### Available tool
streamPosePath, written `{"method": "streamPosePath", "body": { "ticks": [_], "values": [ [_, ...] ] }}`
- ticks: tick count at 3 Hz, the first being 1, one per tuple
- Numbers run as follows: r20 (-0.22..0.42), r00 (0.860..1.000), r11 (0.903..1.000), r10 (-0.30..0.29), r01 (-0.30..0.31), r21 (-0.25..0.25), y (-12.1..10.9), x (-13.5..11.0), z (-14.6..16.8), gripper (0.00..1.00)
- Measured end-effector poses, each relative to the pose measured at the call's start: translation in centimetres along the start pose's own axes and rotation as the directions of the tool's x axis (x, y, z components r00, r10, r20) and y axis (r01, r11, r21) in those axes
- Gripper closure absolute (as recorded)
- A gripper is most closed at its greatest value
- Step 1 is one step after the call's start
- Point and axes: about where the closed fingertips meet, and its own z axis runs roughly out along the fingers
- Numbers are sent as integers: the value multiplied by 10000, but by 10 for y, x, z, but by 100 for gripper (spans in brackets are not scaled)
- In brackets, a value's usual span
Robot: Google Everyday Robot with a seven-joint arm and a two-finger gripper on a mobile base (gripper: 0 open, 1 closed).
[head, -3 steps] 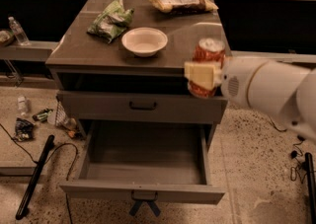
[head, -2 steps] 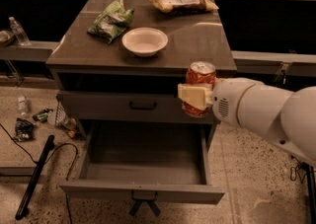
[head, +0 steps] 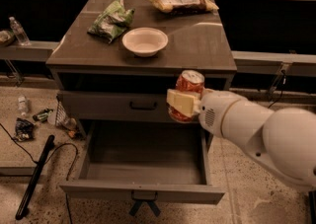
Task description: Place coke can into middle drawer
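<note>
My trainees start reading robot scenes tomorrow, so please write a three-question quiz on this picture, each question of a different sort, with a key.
1. True or false: the coke can lies inside the middle drawer.
2. What sits on the cabinet top next to the green bag? A. a white bowl B. a mug C. a pair of scissors
3. Fill in: the claw, in the air in front of the upper drawer, right of its handle, is shut on the ____.
Key: 1 false; 2 A; 3 coke can.
</note>
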Motion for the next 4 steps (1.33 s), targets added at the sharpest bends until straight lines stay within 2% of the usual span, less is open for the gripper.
{"method": "streamPosePath", "body": {
  "ticks": [1, 2, 3, 4],
  "values": [
    [540, 9975, 9986, -447, 461, -242, -7, 39, 7, 100],
    [1040, 9755, 9691, -1937, 2067, -1349, 46, 81, 45, 100],
    [1248, 9768, 9571, -1739, 1975, -2122, 62, 103, 69, 100],
    [1254, 9767, 9561, -1739, 1980, -2163, 62, 104, 71, 100]
  ]
}}
